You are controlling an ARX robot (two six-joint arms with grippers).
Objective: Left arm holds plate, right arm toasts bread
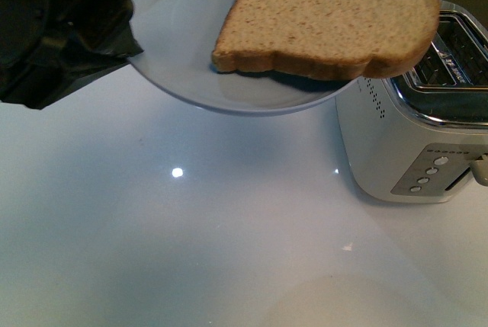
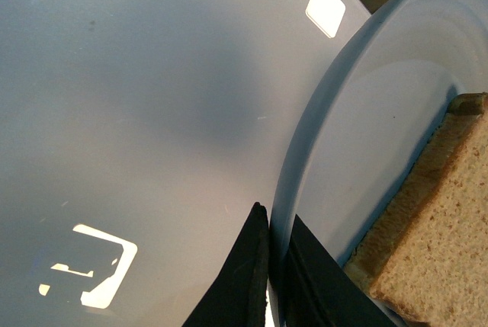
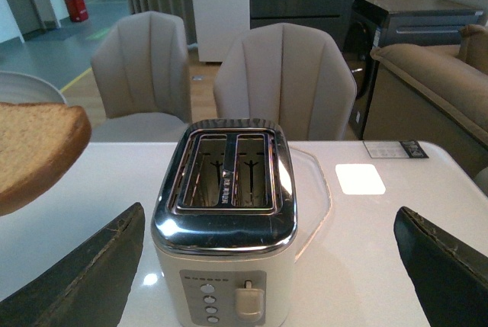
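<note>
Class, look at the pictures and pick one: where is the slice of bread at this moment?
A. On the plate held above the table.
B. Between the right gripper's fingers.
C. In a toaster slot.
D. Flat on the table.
A: the bread lies on the plate, which the left gripper clamps by its rim above the table; both slots of the toaster are empty.
</note>
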